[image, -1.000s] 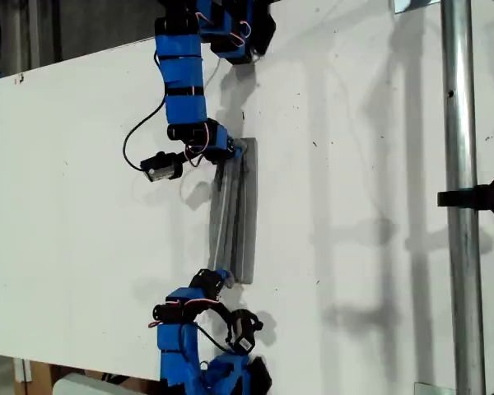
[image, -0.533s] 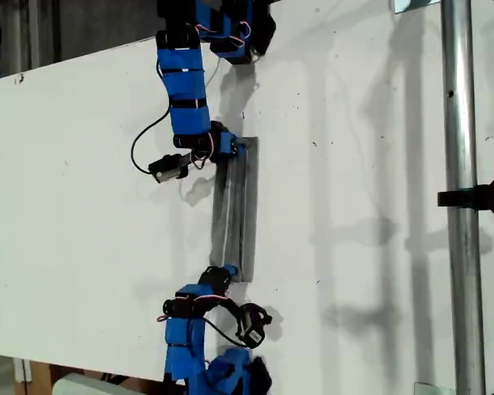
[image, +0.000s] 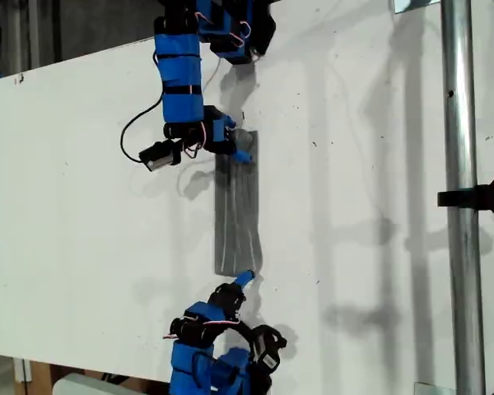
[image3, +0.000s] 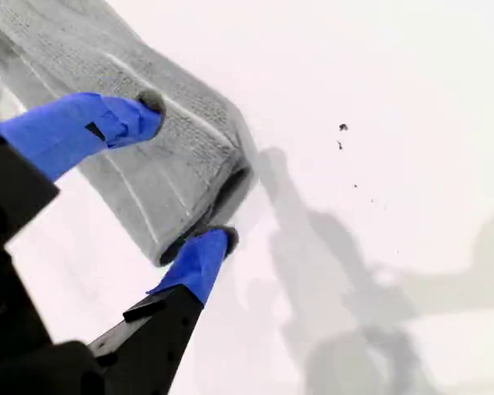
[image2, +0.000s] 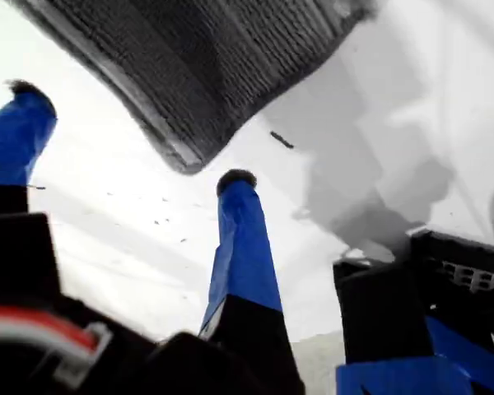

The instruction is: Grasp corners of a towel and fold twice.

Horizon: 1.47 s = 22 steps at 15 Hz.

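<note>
In the exterior view the towel [image: 235, 216] lies folded into a long narrow strip on the white table [image: 82, 181], its long axis running from the view's top toward the bottom, pale stripes along that length. One of our blue arms reaches in from the top edge, the other from the bottom, one at each end of the strip.

In the first wrist view the cloth shows a coarse ribbed grey knit with a plain hem and a rounded corner [image2: 184, 159]. My first gripper [image2: 128, 136] stands with its blue fingers spread wide, tips just short of that corner — holding nothing.

In the second wrist view the folded end [image3: 199, 197] looks thick and soft, layers showing at the edge. My second gripper [image3: 185, 169] is spread too, one finger over the cloth, the other beside the folded end — not pinching it.
</note>
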Tool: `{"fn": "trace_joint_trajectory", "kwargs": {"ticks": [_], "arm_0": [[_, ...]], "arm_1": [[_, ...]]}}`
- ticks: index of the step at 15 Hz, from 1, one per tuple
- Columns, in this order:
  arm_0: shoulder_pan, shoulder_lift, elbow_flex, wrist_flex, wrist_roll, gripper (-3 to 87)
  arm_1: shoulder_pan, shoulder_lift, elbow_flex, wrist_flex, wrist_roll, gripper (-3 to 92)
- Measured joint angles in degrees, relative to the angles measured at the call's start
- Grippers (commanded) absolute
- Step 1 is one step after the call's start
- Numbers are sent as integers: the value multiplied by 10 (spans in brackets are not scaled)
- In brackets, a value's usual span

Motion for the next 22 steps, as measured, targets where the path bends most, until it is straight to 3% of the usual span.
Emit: {"fn": "trace_joint_trajectory", "kwargs": {"ticks": [2, 5, 7, 9, 15, 18, 21, 22], "arm_0": [[24, 148, 62, -1, -15, 210], [73, 449, 251, -63, -45, 151], [121, 669, 389, -89, -62, 150], [165, 820, 490, -93, -74, 153], [205, 849, 555, -94, -112, 160], [205, 849, 555, -94, -117, 158], [207, 849, 555, -94, -131, 154], [211, 849, 555, -94, -134, 154]], "arm_1": [[-1, 73, 20, 46, 45, 423], [-60, 333, 198, 43, 206, 409], [-111, 506, 344, -31, 304, 404], [-121, 639, 479, -127, 346, 410], [12, 634, 568, -284, 317, 405], [37, 448, 538, -430, 301, 407], [31, 169, 418, -560, 274, 287], [25, 148, 414, -619, 268, 196]]}}
